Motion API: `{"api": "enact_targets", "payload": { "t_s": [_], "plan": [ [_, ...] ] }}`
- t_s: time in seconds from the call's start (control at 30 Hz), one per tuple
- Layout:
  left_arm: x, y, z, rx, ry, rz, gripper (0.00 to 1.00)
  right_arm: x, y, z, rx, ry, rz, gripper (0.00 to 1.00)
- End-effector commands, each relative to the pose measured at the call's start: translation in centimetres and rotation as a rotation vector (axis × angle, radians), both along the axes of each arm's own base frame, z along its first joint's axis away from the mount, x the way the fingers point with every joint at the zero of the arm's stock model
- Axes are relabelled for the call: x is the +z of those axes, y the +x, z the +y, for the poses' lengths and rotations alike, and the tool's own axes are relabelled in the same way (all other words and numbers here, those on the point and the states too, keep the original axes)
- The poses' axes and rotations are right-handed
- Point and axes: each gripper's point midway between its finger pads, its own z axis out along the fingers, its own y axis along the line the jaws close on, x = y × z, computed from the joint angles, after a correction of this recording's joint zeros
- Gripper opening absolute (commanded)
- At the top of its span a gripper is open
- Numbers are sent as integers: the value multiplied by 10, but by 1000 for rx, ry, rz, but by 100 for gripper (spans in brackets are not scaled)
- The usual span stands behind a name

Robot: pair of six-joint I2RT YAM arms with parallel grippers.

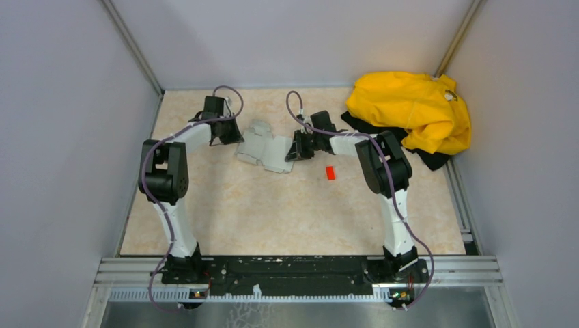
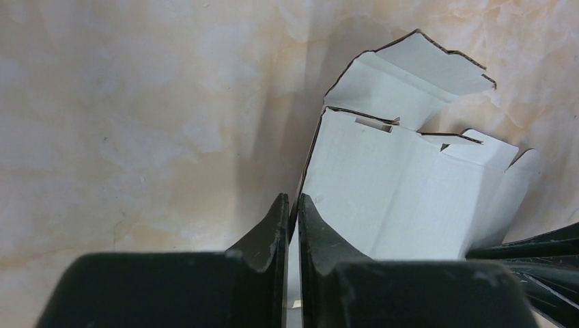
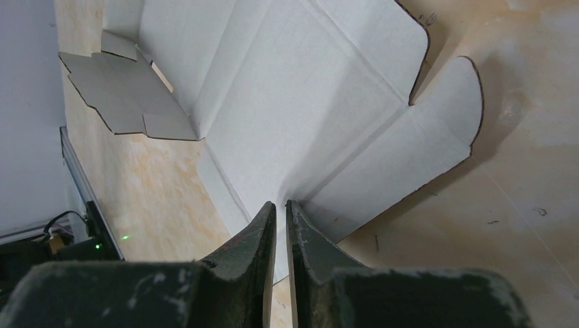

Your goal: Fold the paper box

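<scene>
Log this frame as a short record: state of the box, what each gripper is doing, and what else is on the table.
box: paper box, a creased sheet with its flaps spread, not yet closed up
left gripper: left gripper pinched on the sheet's left edge
right gripper: right gripper resting on the sheet near its right edge
other items: red block lying apart from the box; yellow garment heaped in the far right corner
surface: table, marbled beige
task status: folding not finished
</scene>
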Motion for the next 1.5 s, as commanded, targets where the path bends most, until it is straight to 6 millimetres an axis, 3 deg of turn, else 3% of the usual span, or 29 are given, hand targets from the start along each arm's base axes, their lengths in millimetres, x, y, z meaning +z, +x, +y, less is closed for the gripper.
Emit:
{"api": "enact_targets", "payload": {
  "t_s": [0.0, 0.2, 0.53, 0.83, 1.2, 1.47],
  "plan": [
    [14, 4, -10, -28, 91, -32, 9, -18, -9, -16, -12, -85, 37, 12],
    [19, 5, -14, -45, 215, -39, 6, 2, -9, -17, -6, -80, 9, 13],
    [53, 9, -29, -106, 426, -121, 6, 20, -11, -18, -5, -30, -2, 15],
    [50, 7, -36, -166, 611, -129, 4, 32, -15, -20, -2, 36, 2, 17],
    [55, 9, -44, -233, 712, -164, 3, 83, 1, -53, -47, 207, -41, 21],
    [59, 6, -51, -328, 746, -188, 0, 120, 35, -85, -106, 259, -110, 22]
  ]
}}
